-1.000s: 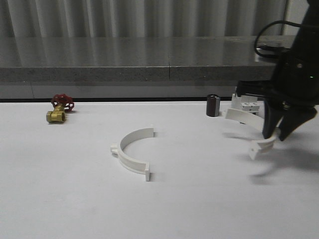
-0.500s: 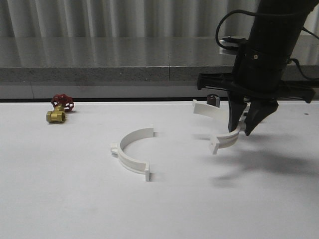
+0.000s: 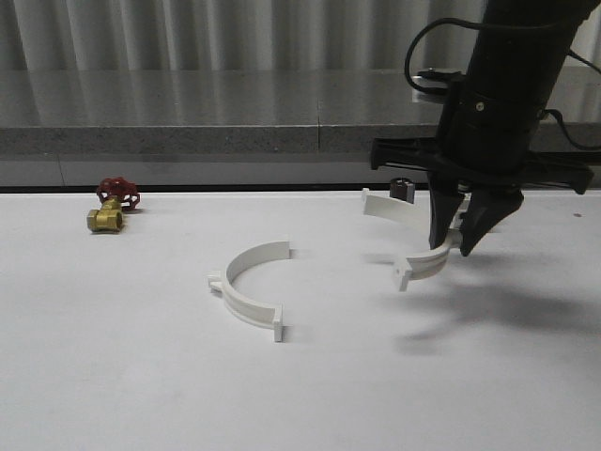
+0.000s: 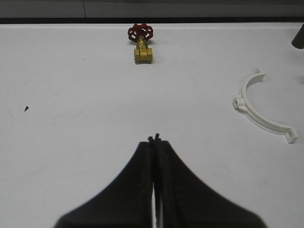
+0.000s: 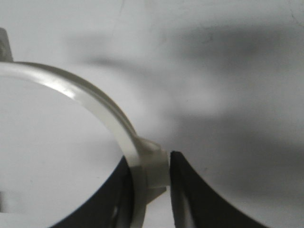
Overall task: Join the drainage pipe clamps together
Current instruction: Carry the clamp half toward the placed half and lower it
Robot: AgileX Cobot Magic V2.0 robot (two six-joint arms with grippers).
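One white drainage pipe clamp [image 3: 246, 293] lies flat on the white table, its open side facing right; in the left wrist view this clamp [image 4: 259, 118] lies off to one side. My right gripper [image 3: 460, 246] is shut on the second clamp [image 3: 424, 264] and holds it above the table, right of the lying one and apart from it. In the right wrist view the fingers pinch the held clamp [image 5: 102, 107] at its outer tab, with the right gripper [image 5: 149, 166] closed tight on it. My left gripper [image 4: 155, 139] is shut and holds nothing, over bare table.
A brass valve with a red handwheel [image 3: 111, 207] sits at the back left, and in the left wrist view the valve [image 4: 142, 45] lies well beyond the fingertips. A small dark cylinder [image 3: 402, 188] stands behind the right arm. A grey ledge [image 3: 282, 122] runs along the table's far edge.
My right arm carried the held clamp leftward from the table's right side toward the lying clamp, then nearly stopped over the last half second. The lying clamp has not moved.
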